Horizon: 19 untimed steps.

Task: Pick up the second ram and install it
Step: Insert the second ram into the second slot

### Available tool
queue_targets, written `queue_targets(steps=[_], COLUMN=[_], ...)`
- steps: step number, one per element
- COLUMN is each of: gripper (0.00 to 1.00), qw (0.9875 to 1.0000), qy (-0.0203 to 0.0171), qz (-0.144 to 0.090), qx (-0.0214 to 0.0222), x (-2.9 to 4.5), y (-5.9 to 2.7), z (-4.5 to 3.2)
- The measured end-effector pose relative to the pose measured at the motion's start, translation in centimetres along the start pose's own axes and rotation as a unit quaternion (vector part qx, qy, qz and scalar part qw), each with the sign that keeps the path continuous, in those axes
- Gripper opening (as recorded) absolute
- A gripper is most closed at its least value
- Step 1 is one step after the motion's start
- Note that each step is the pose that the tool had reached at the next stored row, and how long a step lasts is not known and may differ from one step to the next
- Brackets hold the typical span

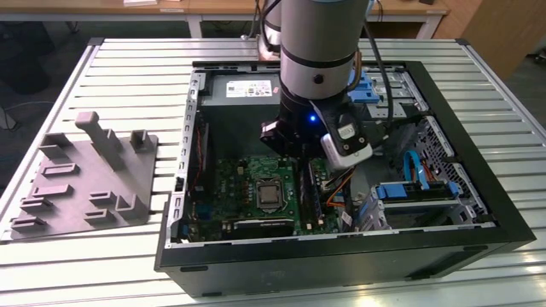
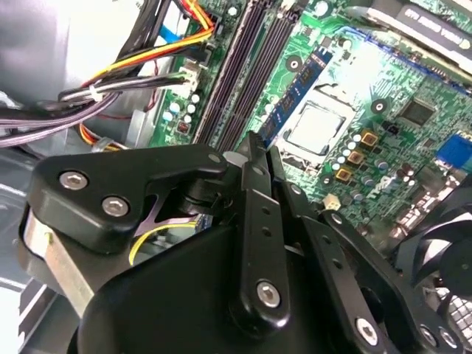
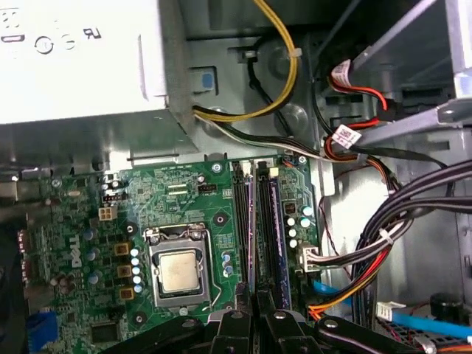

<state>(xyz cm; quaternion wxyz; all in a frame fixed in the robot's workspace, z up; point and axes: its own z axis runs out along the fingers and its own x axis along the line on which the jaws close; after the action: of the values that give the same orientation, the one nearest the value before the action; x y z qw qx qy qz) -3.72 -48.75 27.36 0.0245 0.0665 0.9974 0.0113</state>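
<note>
Now, gripper [image 2: 254,147]: we see the jaws closed on the middle of the second ram [image 2: 295,92], which leaves the fingertips as a thin blue strip.
Second ram, place: we find it inside the PC case [image 1: 477,211], low over the memory slots [image 2: 247,66] of the motherboard [image 3: 169,192], between the CPU socket [image 3: 179,271] and the cable bundle [image 2: 140,63]. We cannot tell whether its lower edge is already in a slot or just above one.
Second ram, long axis: in the first wrist view it [image 3: 251,228] stands on edge and runs parallel to the slots. The middle is at the gripper [image 3: 254,299] and one end points toward the power supply [image 3: 81,59].
Risk, sideways offset: we judge the stick could land on a slot wall or between two slots, because the slots lie close together and the neighbouring slot [image 3: 273,228] looks occupied.
Risk, tilt: held near the middle, the stick may seat at one end first and jam, or flex under pressure.
Risk, notch and latches: we cannot see the key notch or the end clips, so a reversed stick or a closed clip would block seating.
Risk, cables: the bundle lies just beside the slots, so the fingers could snag it.
</note>
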Motion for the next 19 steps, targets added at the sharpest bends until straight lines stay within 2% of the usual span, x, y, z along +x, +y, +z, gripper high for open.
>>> queue_targets(steps=[7,12,15,19], gripper=[0.14,0.14,0.14,0.14], qw=[0.9995,0.998,0.9982,0.9997], qy=[-0.0008,-0.0015,-0.0006,0.0005], qz=[0.033,0.063,0.06,0.025], qx=[0.0015,0.0027,-0.0017,-0.0035], x=[0.0,0.0,0.01,0.01], y=[0.0,0.0,0.0,0.0], z=[0.02,0.06,0.07,0.11])
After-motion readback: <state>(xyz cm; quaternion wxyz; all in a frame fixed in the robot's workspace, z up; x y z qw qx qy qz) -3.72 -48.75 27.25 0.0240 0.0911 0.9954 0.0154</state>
